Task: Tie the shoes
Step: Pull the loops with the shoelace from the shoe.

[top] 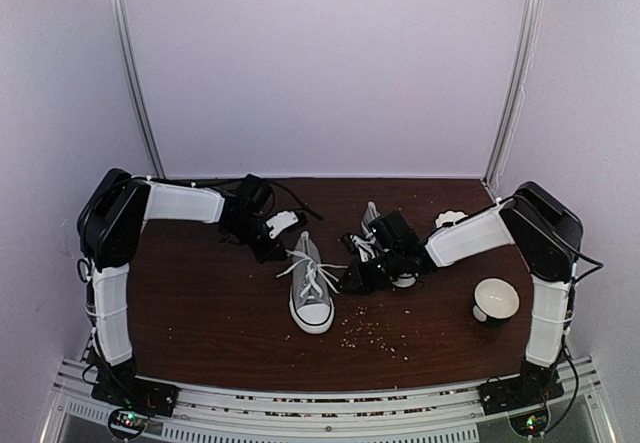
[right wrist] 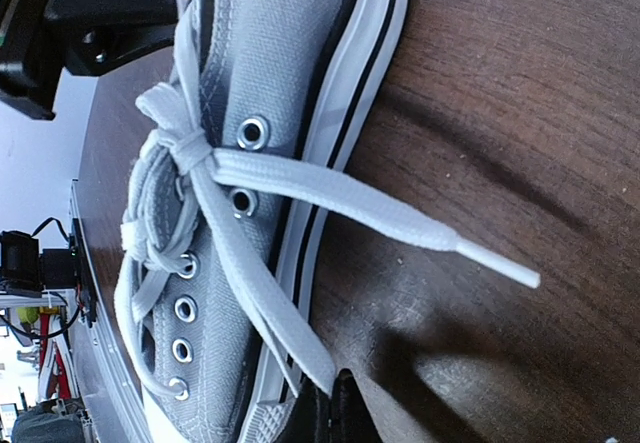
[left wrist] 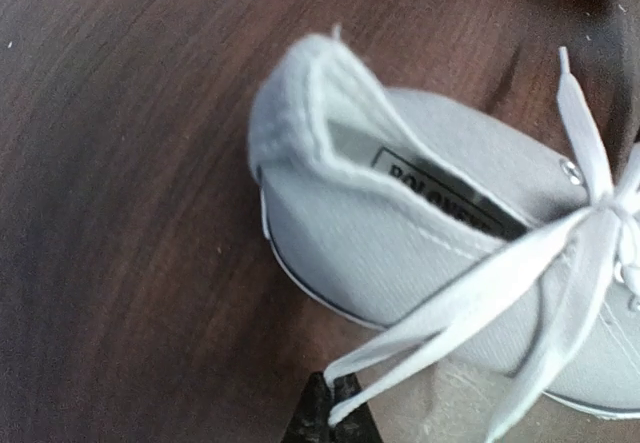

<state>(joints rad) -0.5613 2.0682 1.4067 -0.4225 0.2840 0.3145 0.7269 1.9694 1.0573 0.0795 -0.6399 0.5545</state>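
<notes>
Table (top: 200,303): shoe (top: 311,293) sits mid-table, toe toward the near edge, laces knotted over the tongue. Second shoe (top: 371,219) is just behind-right of it, mostly hidden by the right arm (top: 470,235). White bowl (top: 496,299) is well right of the shoe, contents unclear. Left gripper (left wrist: 329,401) at the shoe's heel is pinched tight on a lace (left wrist: 470,298) loop. Right gripper (right wrist: 334,411) at the shoe's side is likewise clamped on lace, and one lace end lies loose. Crumbs (top: 372,333) are scattered just right of the toe. Label (left wrist: 440,198) inside the heel reads "BOLO…", rest cut off.

Dark wooden table (top: 200,313), pale, perhaps lilac, walls (top: 320,63)
</notes>
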